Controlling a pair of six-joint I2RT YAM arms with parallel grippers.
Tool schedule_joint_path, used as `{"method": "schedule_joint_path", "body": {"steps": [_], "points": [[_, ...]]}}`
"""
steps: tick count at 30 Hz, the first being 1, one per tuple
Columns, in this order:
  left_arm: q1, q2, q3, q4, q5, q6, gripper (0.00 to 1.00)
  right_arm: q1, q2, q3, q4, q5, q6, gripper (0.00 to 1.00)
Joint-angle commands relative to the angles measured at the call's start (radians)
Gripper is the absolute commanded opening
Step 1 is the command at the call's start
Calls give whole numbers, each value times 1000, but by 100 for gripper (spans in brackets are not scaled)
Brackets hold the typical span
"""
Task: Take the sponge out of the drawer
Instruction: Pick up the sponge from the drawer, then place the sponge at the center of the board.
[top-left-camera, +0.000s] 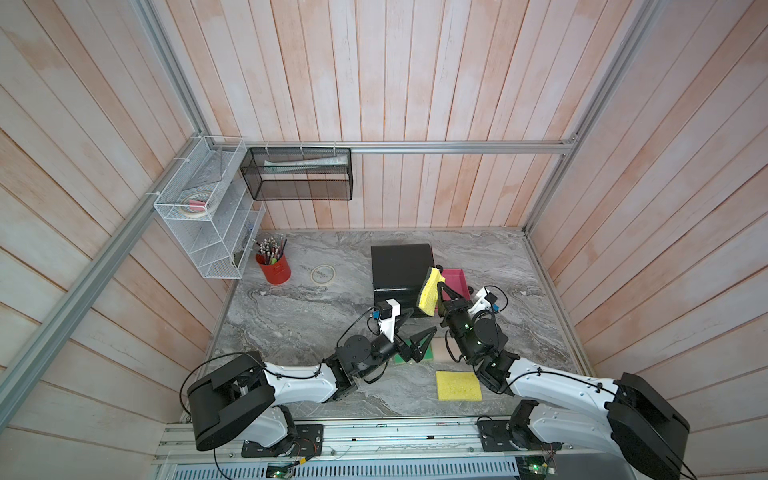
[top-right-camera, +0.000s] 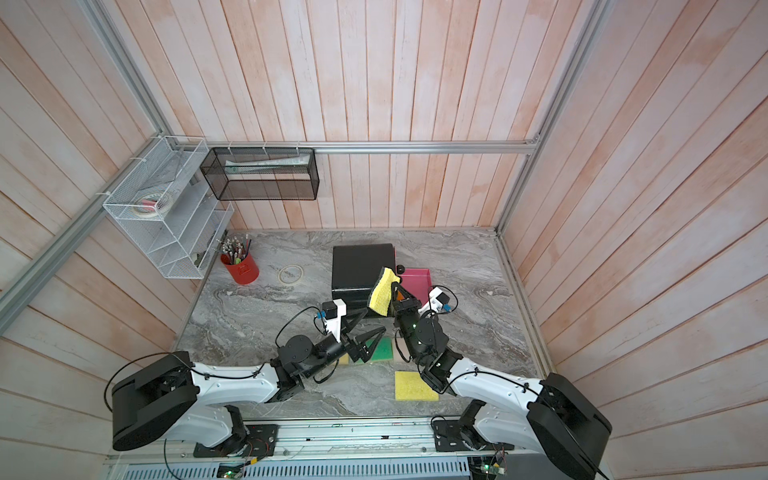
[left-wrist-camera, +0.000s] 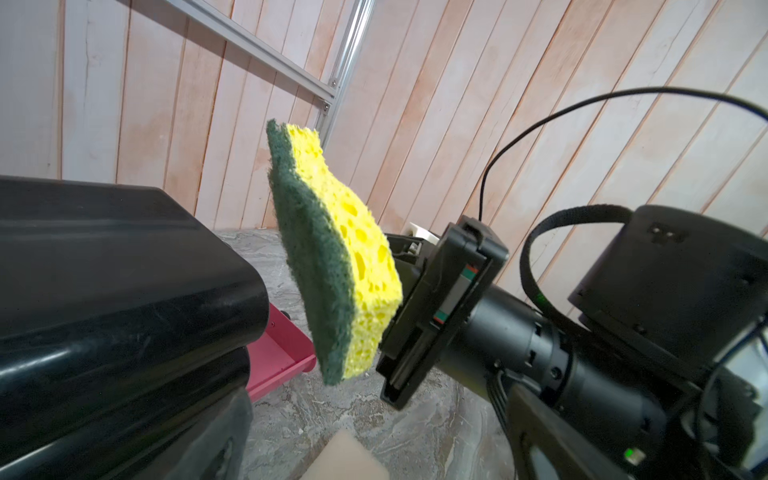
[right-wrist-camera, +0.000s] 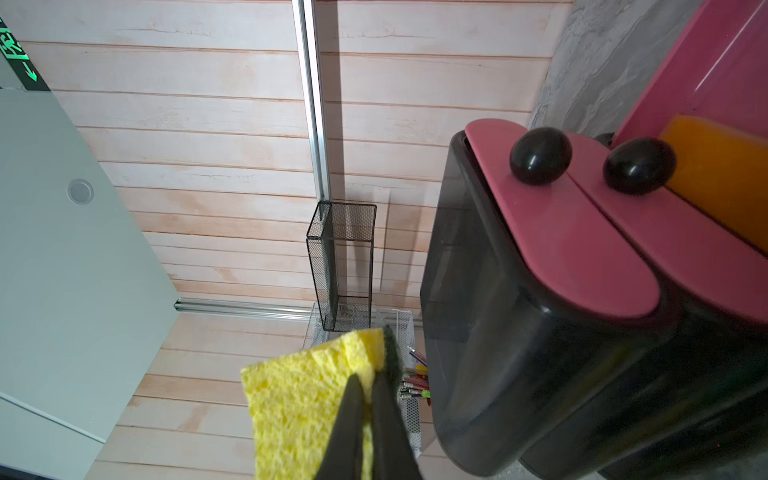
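Note:
A yellow sponge (top-left-camera: 430, 293) with a green scrub side (left-wrist-camera: 316, 266) hangs in the air beside the black drawer cabinet (top-left-camera: 401, 266). My right gripper (top-left-camera: 439, 291) is shut on the sponge's edge, and in the right wrist view its fingers (right-wrist-camera: 349, 415) pinch the sponge (right-wrist-camera: 291, 407). The pink drawer (top-left-camera: 457, 276) stands pulled out at the cabinet's right, with an orange sponge (right-wrist-camera: 723, 166) lying in it. My left gripper (top-left-camera: 422, 322) is open and empty, high over the table in front of the cabinet, just left of the held sponge.
On the table in front lie a yellow sponge (top-left-camera: 458, 385), a green one (top-right-camera: 382, 349) and a beige one (top-left-camera: 440, 347). A red pencil cup (top-left-camera: 274, 268) and a tape ring (top-left-camera: 323, 274) sit at the left. A white wire rack (top-left-camera: 208, 216) and a black mesh basket (top-left-camera: 299, 174) hang on the walls.

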Motion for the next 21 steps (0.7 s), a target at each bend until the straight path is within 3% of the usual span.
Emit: {"method": "schedule_joint_path", "body": {"steps": [1,6,9,11,18,21], "points": [[-4,27,28,92,-81,27,97,25,14,41,39,39,36,0],[-4,64,36,135,-124,28,94,56,27,40,72,28,39,0],[-4,64,40,149,-136,35,86,75,20,34,96,38,22,0],[-4,63,39,160,-151,37,73,81,11,36,73,39,28,0],[-4,74,46,193,-171,48,47,96,11,33,74,23,40,0],[-4,76,48,197,-171,48,31,97,12,33,75,15,40,0]]}}
